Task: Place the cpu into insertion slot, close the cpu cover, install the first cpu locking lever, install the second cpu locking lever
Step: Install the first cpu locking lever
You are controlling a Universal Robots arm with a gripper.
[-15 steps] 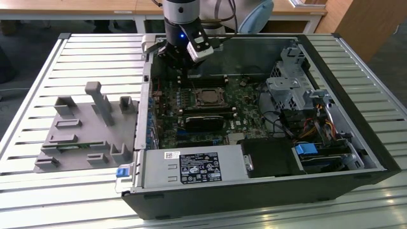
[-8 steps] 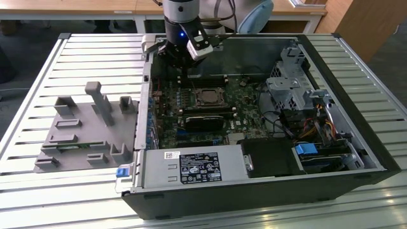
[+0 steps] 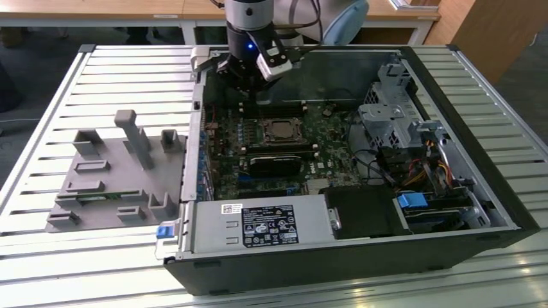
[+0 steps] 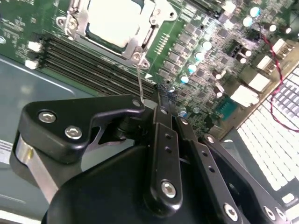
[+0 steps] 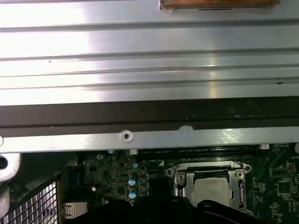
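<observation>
- The slatted metal surface carries an open computer case, with a grey fixture at its 9 o'clock.
- Beyond, at 12 o'clock, we see wooden desks.
- Our hand is closed, touching the locking lever.

I read the cpu face as dull, smooth metal and the cpu cover as bright bare steel. The board is glossy green. The gripper is matt black with shiny screw heads. The table is ribbed, reflective metal. The grey fixture looks like matt plastic, the case matt black.
</observation>
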